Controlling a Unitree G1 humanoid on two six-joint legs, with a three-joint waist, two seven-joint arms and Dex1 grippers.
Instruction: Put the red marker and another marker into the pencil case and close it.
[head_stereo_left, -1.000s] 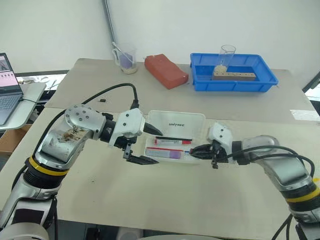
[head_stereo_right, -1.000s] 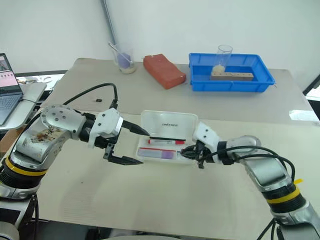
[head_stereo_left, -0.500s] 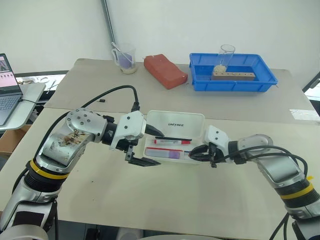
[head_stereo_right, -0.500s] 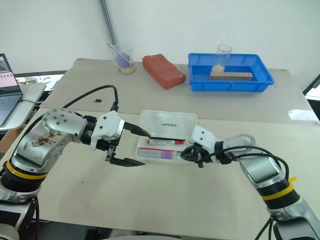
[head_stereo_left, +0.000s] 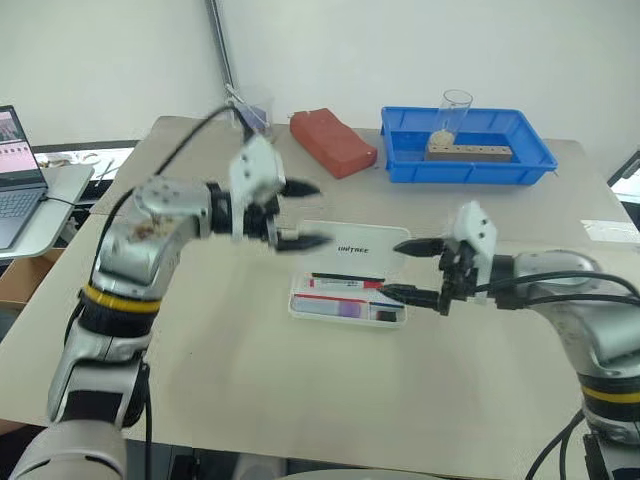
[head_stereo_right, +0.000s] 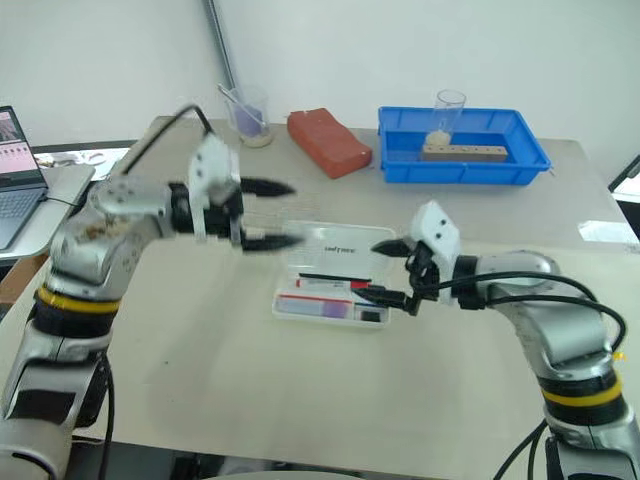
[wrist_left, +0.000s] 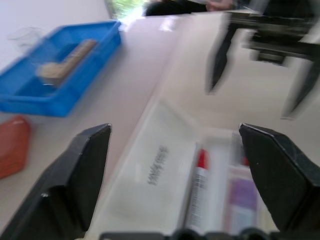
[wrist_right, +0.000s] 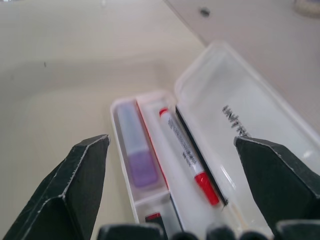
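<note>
The pencil case lies on the table with its lid swung open toward the far side. Inside lie the red marker and, nearer the front wall, another marker, a purple highlighter. My left gripper hovers open above the lid's left end, with nothing between its fingers. At the case's right end my right gripper is raised, its jaws wide apart and empty. In the left wrist view the red marker shows between the left fingers.
A blue bin holding a glass and a wooden block stands at the back right. A red-orange block and a cup sit at the back. A laptop is off the table's left side.
My right gripper has opened and lifted off the case's right end. My left gripper rose from the case's left side and moved toward the far side, over the lid.
</note>
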